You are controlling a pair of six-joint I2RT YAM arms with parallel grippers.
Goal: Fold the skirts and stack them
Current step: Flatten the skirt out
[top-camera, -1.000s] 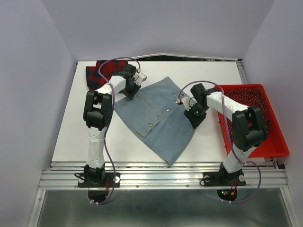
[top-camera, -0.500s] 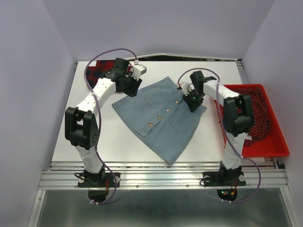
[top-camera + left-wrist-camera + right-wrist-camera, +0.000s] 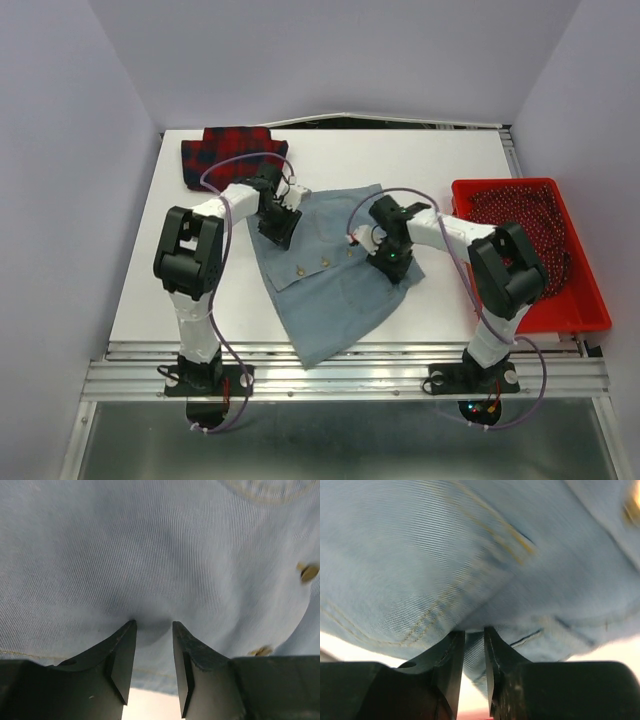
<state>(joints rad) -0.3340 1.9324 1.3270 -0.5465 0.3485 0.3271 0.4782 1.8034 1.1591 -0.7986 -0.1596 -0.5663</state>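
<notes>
The light blue-grey denim skirt lies in the middle of the table with its back edge mostly smooth. My left gripper presses on its left back part; in the left wrist view the jaws stand apart over the denim. My right gripper presses on its right part; in the right wrist view the jaws stand nearly closed with denim between them. The red-and-navy plaid skirt lies folded at the back left corner, apart from both grippers.
A red plastic basket stands at the right edge of the table with a red dotted cloth in it. The skirt's front corner reaches over the table's front edge.
Both grippers have moved toward the front and inward with the denim skirt's back edge. The skirt has shifted forward. The plaid skirt is now uncovered.
</notes>
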